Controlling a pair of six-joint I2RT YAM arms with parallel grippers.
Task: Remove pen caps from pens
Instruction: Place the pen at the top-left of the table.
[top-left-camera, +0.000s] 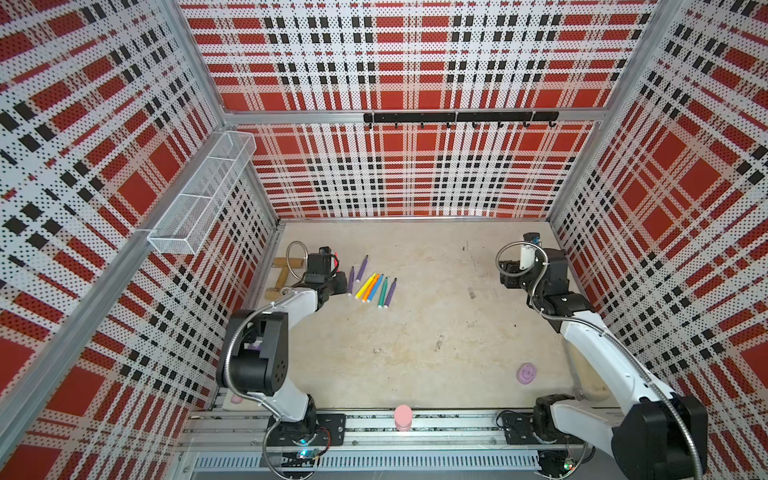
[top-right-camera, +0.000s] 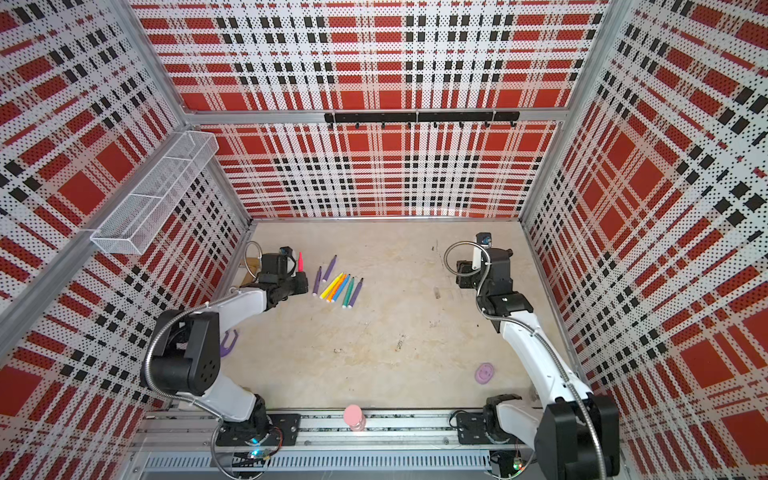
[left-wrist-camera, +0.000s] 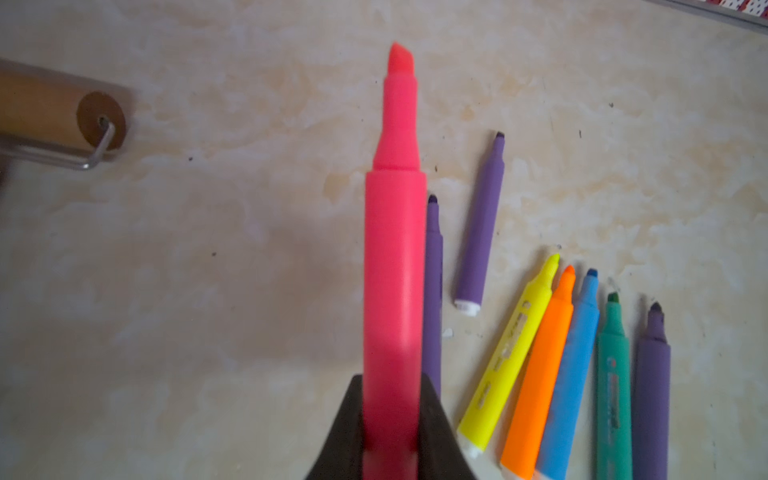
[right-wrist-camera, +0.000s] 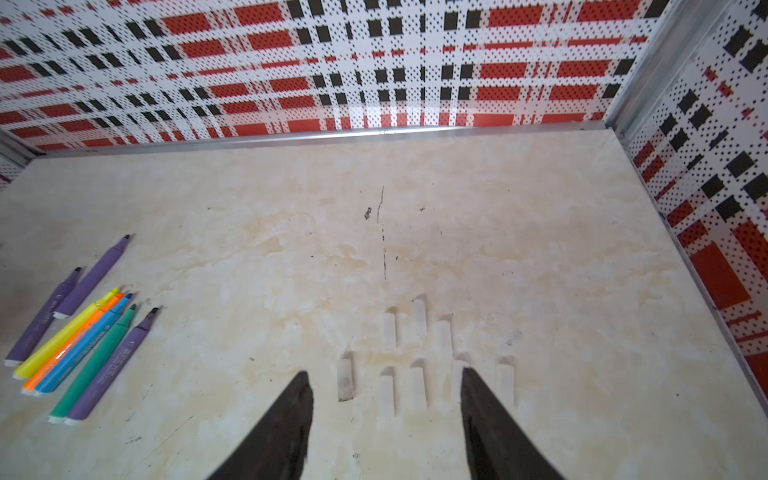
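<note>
I'm seeing the right gripper (right-wrist-camera: 384, 372) holding its two dark fingers (right-wrist-camera: 286, 424) well apart over the table (right-wrist-camera: 582, 291). Eight pale caps (right-wrist-camera: 345, 378) are lying on the table around and just beyond the fingertips, in loose rows, all pointing roughly the same way. One is sitting partly behind a fingertip. Well apart from the caps, seven uncapped pens (right-wrist-camera: 97, 361) are lying close together: two purple, then yellow, orange, blue, green and another purple fanned side by side. The plaid wall (right-wrist-camera: 374, 62) is bordering the table's far edge.
</note>
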